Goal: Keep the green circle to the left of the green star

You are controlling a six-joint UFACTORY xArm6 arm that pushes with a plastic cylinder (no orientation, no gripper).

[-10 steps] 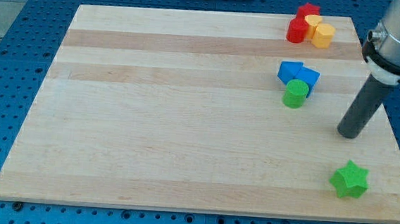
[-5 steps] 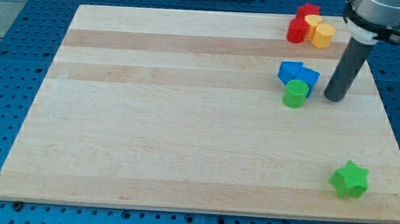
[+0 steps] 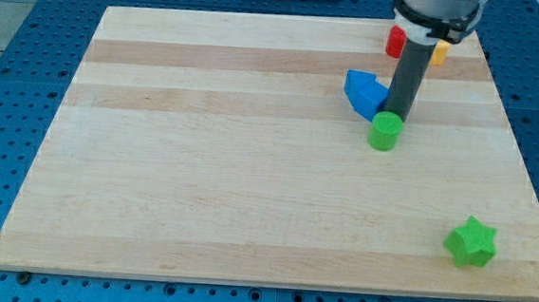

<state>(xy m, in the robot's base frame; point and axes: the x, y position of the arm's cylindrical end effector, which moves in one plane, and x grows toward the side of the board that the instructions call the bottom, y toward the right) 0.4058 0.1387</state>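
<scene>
The green circle point(image 3: 384, 131) stands on the wooden board point(image 3: 249, 169), right of centre. The green star point(image 3: 470, 242) lies at the view's bottom right, well to the right of and below the circle. My tip point(image 3: 393, 115) is at the circle's upper edge, touching or nearly touching it. Two blue blocks point(image 3: 363, 90) lie just left of the rod, against it.
A red block point(image 3: 395, 41) and a yellow block point(image 3: 439, 53) sit at the board's top right, partly hidden behind the arm.
My tip has moved left and up from the board's right side to the circle. The blue blocks and the green circle have shifted left.
</scene>
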